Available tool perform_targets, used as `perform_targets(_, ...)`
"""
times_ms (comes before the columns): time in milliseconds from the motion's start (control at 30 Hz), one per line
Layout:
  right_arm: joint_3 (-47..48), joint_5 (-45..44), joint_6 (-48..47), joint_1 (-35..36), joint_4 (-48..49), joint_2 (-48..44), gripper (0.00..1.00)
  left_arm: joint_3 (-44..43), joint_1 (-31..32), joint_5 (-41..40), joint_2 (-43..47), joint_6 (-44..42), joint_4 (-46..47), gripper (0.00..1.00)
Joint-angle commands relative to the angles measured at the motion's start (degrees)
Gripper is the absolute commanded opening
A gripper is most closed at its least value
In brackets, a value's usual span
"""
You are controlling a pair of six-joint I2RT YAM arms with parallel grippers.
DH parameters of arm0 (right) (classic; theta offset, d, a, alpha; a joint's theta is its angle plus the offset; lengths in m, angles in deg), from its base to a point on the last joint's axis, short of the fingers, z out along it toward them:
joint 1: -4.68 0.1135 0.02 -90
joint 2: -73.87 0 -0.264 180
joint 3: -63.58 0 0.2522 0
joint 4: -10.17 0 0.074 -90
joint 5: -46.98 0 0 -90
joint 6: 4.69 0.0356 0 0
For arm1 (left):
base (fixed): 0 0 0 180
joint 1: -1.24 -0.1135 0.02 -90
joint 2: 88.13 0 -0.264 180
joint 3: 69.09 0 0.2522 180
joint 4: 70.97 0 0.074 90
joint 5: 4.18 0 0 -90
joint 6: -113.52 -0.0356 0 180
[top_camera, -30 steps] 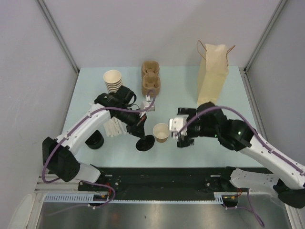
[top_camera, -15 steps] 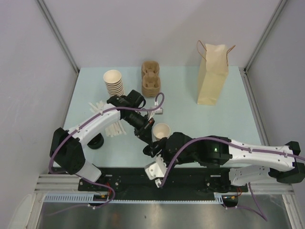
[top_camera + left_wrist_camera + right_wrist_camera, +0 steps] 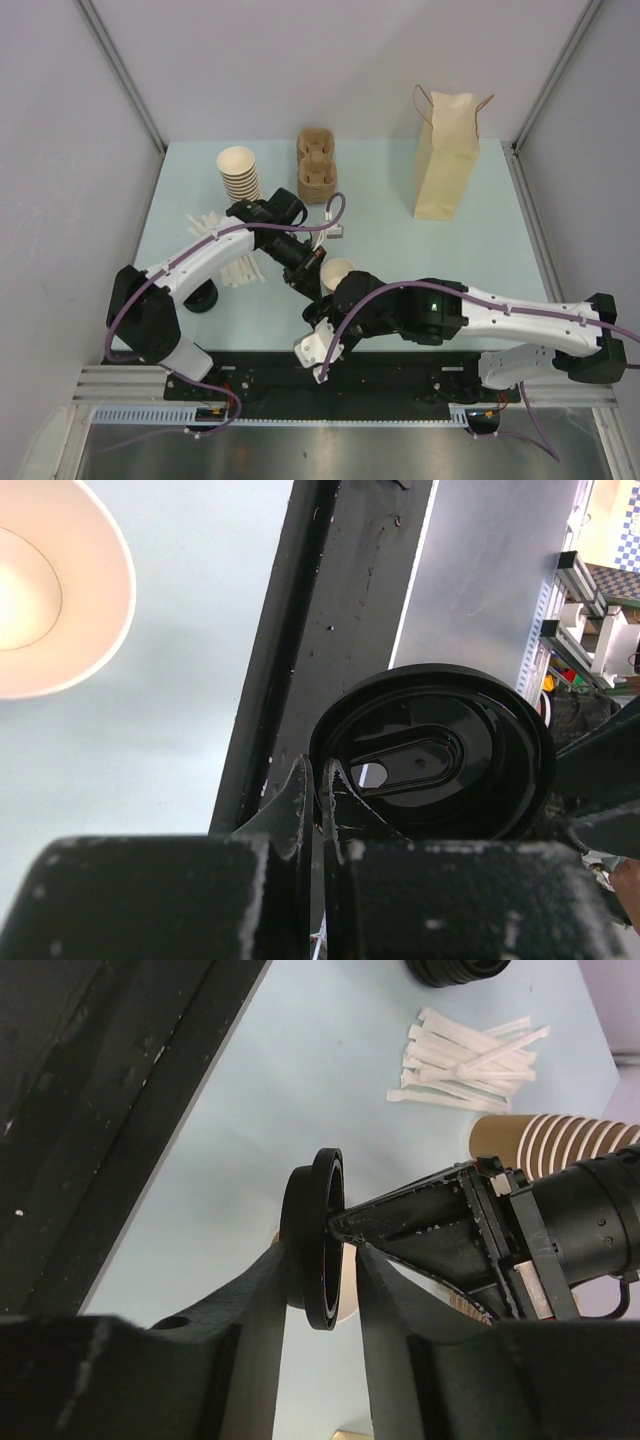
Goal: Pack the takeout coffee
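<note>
One cup (image 3: 338, 270) on table (image 3: 500, 240), front-centre, empty and unlidded. Left wrist: left gripper (image 3: 318, 780) clamped on lid (image 3: 440, 770) rim, beside the cup. Right wrist: right gripper (image 3: 322, 1255) jaws apart, straddling the lid.

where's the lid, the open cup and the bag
lid (image 3: 430, 765): left wrist view, its underside
cup (image 3: 337, 270): top external view, its cream inside
bag (image 3: 446, 165): top external view, its front panel
</note>
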Motion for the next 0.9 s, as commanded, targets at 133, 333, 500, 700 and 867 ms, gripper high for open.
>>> perform_targets(133, 2.55, -3.37, -3.51, -1.34, -1.6, 1.33, 0.36, 0.0, 0.37, 2.13, -0.5, 0.46, 1.32, 0.0)
perform_targets(333, 2.55, -4.42, -5.36, -1.25, -2.83, 1.95, 0.3, -0.17, 0.37, 2.48, -0.76, 0.11, 0.8, 0.0)
perform_targets(500, 2.55, -5.48, -5.98, -1.34, -3.19, 2.47, 0.01, -0.17, 0.37, 2.92, -0.67, 0.02, 0.62, 0.0)
perform_targets(700, 3.34, -3.64, -1.77, -3.88, -1.87, 1.07, 0.0, 0.0, -0.41, 2.47, 0.73, 0.02, 0.35, 0.3)
perform_targets(867, 6.06, 4.61, 6.05, -12.4, -2.13, -0.86, 0.0, 0.1, -7.08, 5.99, 5.39, 1.69, 2.73, 0.84)
